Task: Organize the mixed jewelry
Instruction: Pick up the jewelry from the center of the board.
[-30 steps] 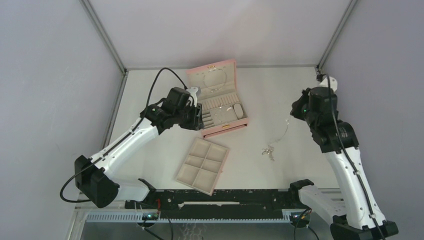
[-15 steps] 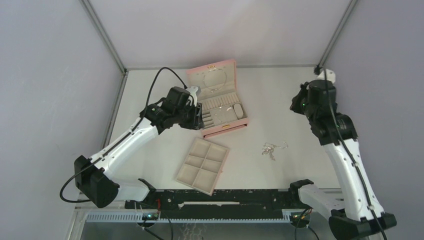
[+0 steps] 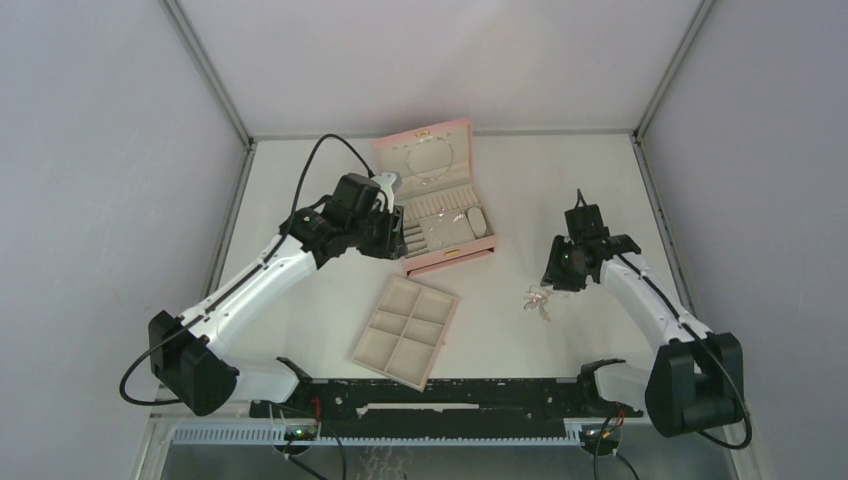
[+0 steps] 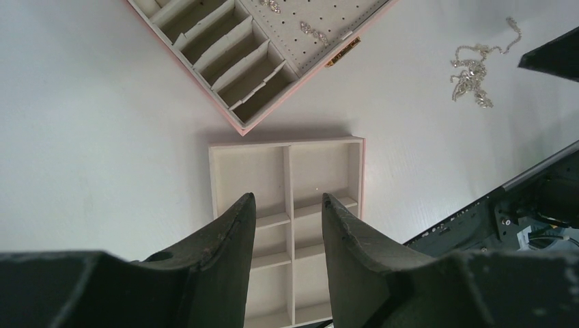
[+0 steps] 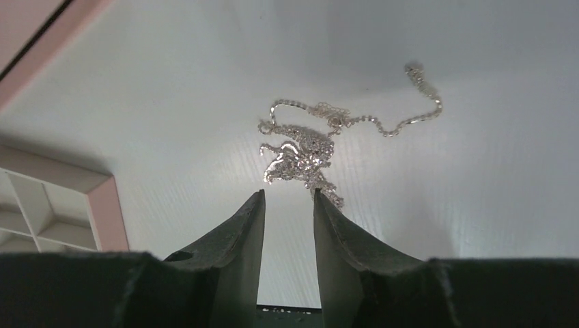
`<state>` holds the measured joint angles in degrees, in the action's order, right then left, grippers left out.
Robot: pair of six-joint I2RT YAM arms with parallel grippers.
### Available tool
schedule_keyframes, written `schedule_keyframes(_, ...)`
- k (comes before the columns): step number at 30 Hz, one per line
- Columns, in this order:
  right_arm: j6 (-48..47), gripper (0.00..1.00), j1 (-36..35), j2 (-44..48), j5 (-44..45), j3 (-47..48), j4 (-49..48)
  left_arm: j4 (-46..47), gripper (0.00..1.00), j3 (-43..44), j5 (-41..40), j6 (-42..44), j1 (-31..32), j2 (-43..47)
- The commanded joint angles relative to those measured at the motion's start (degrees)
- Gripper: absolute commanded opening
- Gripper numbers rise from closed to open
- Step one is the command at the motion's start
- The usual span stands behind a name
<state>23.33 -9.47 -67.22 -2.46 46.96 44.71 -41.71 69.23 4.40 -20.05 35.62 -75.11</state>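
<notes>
Right tool [image 5: 288, 197], narrowly open and empty, hangs above a tangled silver chain [image 5: 307, 147]. Left tool [image 4: 287, 201] likewise, above the beige tray [image 4: 287, 141].

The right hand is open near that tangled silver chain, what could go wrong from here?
The chain pile is tangled, so the right hand may lift several pieces together, or catch one strand and drag the loose tail across the table. Its fingers stand close together and could push the pile away instead of straddling it.
</notes>
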Motion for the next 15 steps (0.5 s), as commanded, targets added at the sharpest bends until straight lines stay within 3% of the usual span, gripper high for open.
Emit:
schedule_keyframes(1, -1.25, 0.42, -0.13, -3.74, -5.65, -0.56, -4.36, 0.49, 0.45, 1.61, -0.97, 1.42, 0.16, 0.68)
schedule_keyframes(15, -1.33, 0.44, -6.39, -14.46, 1.92, 0.09, -3.69, 0.06, 0.46, 1.96, -1.19, 1.34, 0.18, 0.56)
